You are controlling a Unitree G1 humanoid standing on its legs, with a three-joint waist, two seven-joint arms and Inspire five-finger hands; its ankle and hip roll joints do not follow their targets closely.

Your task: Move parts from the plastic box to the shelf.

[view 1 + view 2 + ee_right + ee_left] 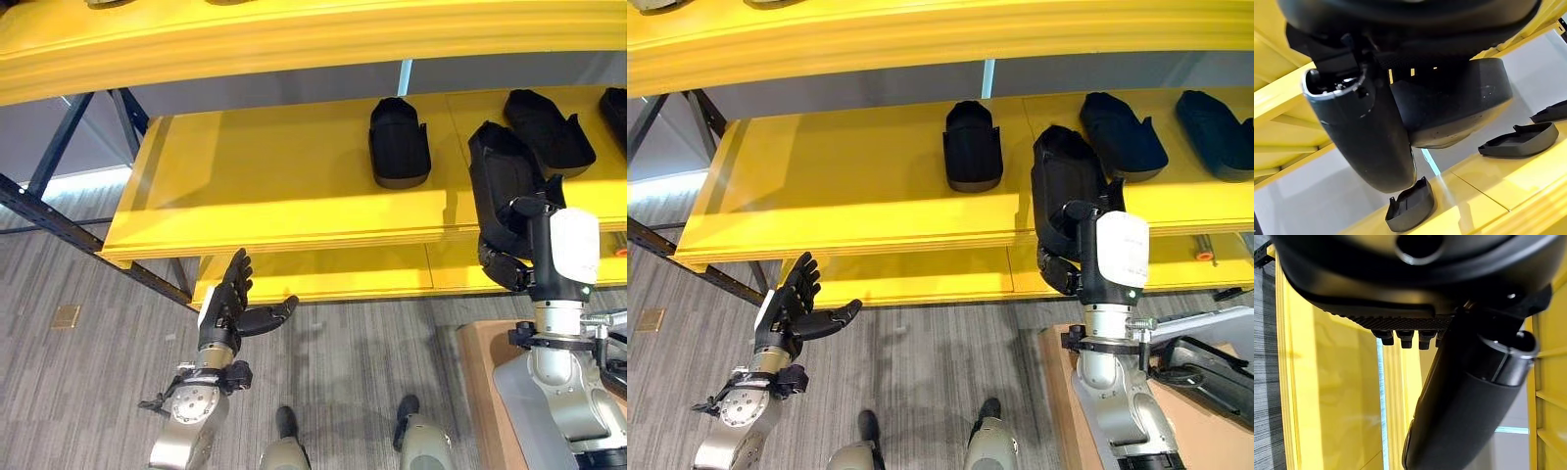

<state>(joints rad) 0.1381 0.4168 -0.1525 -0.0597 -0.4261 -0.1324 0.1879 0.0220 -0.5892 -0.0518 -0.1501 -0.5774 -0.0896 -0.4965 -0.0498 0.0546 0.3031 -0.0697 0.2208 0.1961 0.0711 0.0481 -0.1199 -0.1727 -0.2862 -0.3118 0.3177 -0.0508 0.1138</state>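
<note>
My right hand point(512, 257) is shut on a black moulded part point(502, 178), holding it over the front edge of the yellow middle shelf point(265, 171). The same part point(1459, 105) shows past my right hand's thumb point(1366, 142) in the right wrist view. Other black parts lie on that shelf: one point(399, 143) left of the held part, one point(549, 129) behind it on the right, and another point(616, 113) at the far right edge. My left hand point(231, 305) hangs open and empty in front of the shelf's lower left, fingers straight.
A lower yellow shelf point(323, 272) sits under the middle one and an upper yellow shelf point(294, 39) overhangs it. Dark steel frame bars point(59, 223) run at the left. A wooden surface point(1068, 392) and a grey plastic box point(1215, 333) stand at the lower right. Grey floor lies below.
</note>
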